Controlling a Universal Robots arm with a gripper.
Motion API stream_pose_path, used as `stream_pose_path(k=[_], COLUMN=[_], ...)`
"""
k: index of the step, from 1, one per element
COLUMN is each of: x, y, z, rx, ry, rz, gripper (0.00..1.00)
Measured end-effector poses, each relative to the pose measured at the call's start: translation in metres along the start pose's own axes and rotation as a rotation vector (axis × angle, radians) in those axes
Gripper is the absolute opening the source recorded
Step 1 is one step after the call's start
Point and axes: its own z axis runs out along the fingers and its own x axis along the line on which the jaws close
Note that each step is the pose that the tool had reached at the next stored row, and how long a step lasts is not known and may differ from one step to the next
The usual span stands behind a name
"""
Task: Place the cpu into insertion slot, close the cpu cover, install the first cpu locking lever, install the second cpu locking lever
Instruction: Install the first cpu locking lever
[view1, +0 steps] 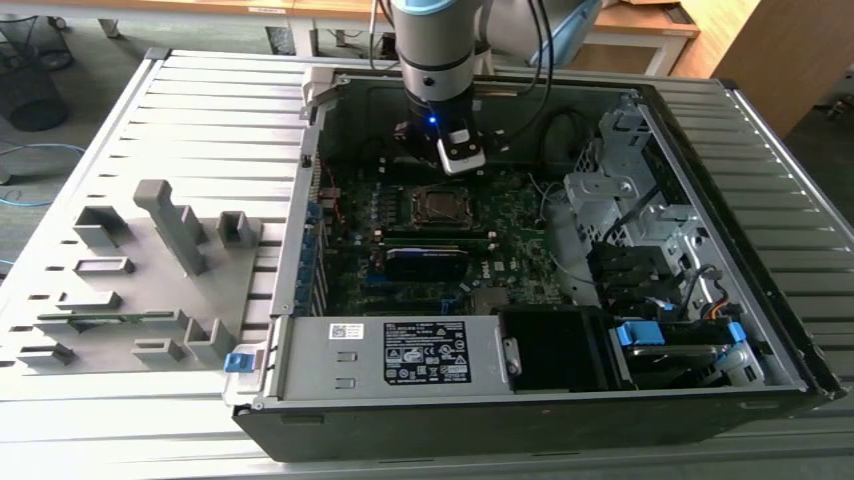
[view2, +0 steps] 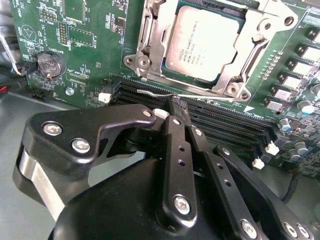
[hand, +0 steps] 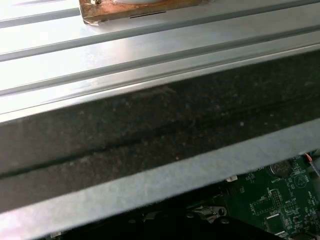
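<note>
Cpu: we see it seated in its slot.
cpu cover: lowered around it.
fingers: closed, tips by locking lever.

The cpu is sitting in its socket just ahead of the jaws of the gripper, with the cpu cover lying flat around it. A locking lever is running across at the jaw tips, seemingly touching them, between the socket and the memory slots beneath the jaws. A coin battery is sitting on the motherboard, well to one side of the jaws.
</note>
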Motion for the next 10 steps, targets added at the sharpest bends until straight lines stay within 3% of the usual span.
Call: stream_pose_path(k=[10], x=[-0.0012], y=[-0.0004], z=[0.0042], rx=[-0.0001], ry=[0.0000], rz=[0.000], gripper=[0.11])
